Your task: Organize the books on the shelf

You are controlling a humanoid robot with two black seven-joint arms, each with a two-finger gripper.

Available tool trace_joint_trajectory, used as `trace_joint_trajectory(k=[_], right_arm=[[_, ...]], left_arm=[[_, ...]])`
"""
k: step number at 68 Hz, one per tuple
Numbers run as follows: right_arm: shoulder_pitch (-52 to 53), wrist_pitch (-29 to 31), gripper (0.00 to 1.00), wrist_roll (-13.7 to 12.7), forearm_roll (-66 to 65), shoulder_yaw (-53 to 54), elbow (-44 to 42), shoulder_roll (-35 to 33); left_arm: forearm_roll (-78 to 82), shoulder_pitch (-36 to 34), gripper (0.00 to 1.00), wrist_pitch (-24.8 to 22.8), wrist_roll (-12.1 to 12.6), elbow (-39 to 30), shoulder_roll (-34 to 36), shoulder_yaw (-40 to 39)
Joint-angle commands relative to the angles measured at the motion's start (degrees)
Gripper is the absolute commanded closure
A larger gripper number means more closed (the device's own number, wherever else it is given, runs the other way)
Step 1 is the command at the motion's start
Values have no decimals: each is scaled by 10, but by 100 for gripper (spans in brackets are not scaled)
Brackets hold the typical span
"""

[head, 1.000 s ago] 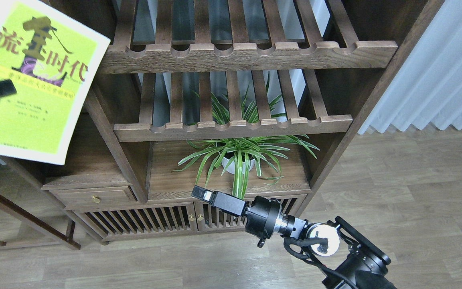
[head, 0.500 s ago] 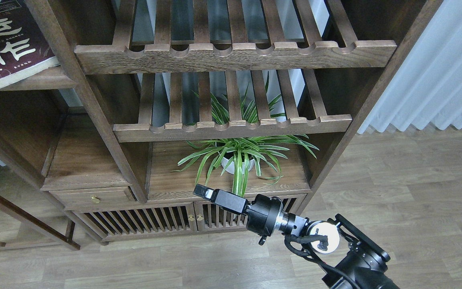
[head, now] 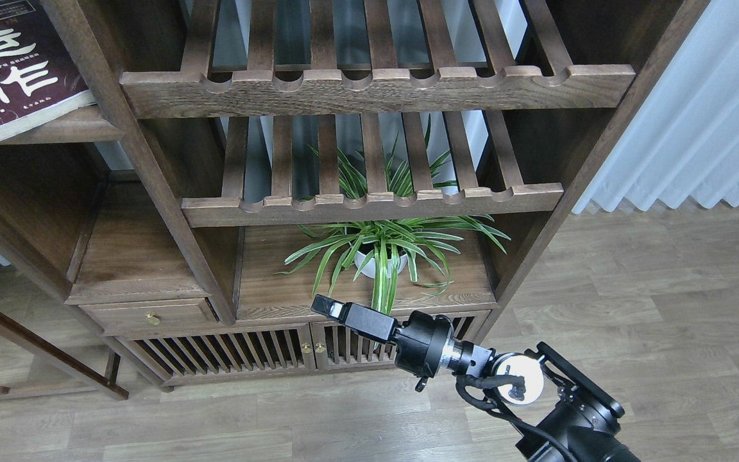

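A thick maroon book [head: 13, 67] with big white characters lies flat on the solid dark-brown plank shelf [head: 71, 128] at the top left. The yellow-green book and the cream book are out of view. My left gripper is out of view. My right gripper [head: 326, 307] points up and left in front of the lower cabinet, below the plant. It is seen side-on and its two fingers cannot be told apart. Nothing shows in it.
Two slatted racks [head: 376, 90] with scalloped front rails fill the unit's middle. A spider plant in a white pot [head: 382, 253] stands on the cabinet top beneath them. A small drawer [head: 151, 316] and slatted doors [head: 228, 350] sit low. White curtain [head: 696, 109] at right.
The yellow-green book and my left gripper holding it have gone up and left out of view, uncovering the maroon book on the plank shelf. My right gripper has barely shifted.
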Motion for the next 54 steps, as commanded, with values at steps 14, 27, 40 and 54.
trace_joint_trajectory(k=[14,27,40,54], right_arm=[[-5,0,1,0,-3,-3,4,0],[-9,0,1,0,-11,-3,8,0],[-16,0,1,0,-12,-3,11,0],[-20,0,1,0,-12,-3,11,0]], left_arm=[[12,-25,100,0,50,60,-102,11],[13,-37,100,0,88,61,-163,10],[13,-68,100,0,90,69,-167,11],[13,-95,100,0,100,91,-181,13]])
